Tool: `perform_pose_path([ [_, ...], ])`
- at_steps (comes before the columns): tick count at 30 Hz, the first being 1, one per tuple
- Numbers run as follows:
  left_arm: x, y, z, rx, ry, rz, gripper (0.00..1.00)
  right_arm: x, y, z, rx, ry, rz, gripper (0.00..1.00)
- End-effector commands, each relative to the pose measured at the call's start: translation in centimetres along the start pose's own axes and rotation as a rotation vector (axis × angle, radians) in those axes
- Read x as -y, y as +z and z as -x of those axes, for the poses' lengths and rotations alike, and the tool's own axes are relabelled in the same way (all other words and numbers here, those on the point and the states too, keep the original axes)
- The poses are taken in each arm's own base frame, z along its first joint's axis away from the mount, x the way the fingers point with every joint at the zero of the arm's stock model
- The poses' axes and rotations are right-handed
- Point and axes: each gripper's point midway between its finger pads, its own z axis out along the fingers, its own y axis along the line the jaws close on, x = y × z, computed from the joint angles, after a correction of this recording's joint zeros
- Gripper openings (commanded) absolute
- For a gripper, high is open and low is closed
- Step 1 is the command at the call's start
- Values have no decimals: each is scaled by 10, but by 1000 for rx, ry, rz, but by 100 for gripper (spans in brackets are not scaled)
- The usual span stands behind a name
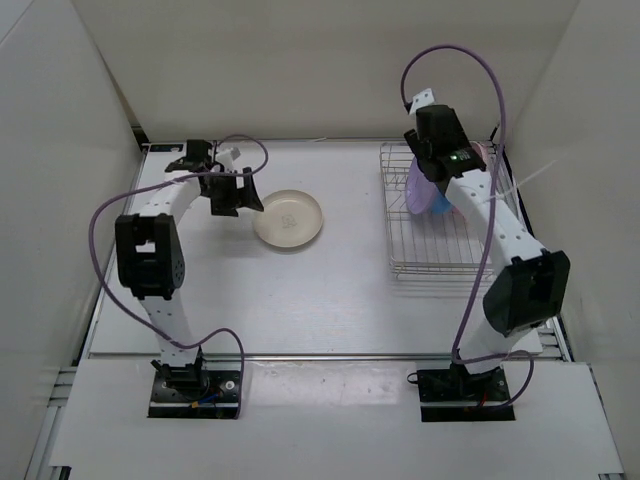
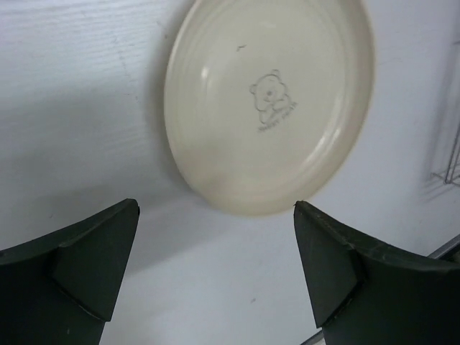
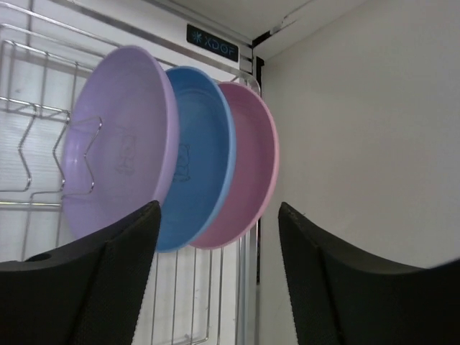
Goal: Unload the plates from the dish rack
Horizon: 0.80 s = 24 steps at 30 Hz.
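Observation:
The cream-white plate (image 1: 289, 218) lies flat on the table left of centre; in the left wrist view (image 2: 269, 100) it shows a bear print. My left gripper (image 1: 238, 194) (image 2: 215, 208) is open and empty, just left of this plate, not touching it. The lilac-purple plate (image 3: 118, 144), blue plate (image 3: 198, 158) and pink plate (image 3: 248, 165) stand on edge, close together, at the far end of the dish rack (image 1: 430, 240). My right gripper (image 1: 432, 170) (image 3: 219, 208) is open above them, with the lower edges of the blue and pink plates between its fingers and apart from them.
The rack's near half (image 1: 432, 250) holds only bare wire dividers (image 3: 43, 144). The right enclosure wall (image 3: 359, 144) stands close beside the rack and the pink plate. White walls close the table at the back and the left. Purple cables loop over both arms.

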Motion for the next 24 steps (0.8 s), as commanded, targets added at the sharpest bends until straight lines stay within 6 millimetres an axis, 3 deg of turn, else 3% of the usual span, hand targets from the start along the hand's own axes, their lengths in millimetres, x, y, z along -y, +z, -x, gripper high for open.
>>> perform_pose_path([
  [1,31,-97,37,189,167,56,100,3,15,13,5,-58,-91,68],
  [5,43,-152,33,280,211,128,100,-8,32,12,-13,-76,-98,61],
  [8,49,-180,16,310,231,154,100,-11,40,14,-18,-77,-106,61],
  [11,49,-195,7,335,229,181,100,-14,49,9,-33,-95,-136,61],
  [18,45,-203,-7,348,222,209,100,-22,72,-11,-94,-130,-151,57],
  [24,43,-209,-7,372,209,208,100,-23,82,-25,-127,-122,-153,47],
])
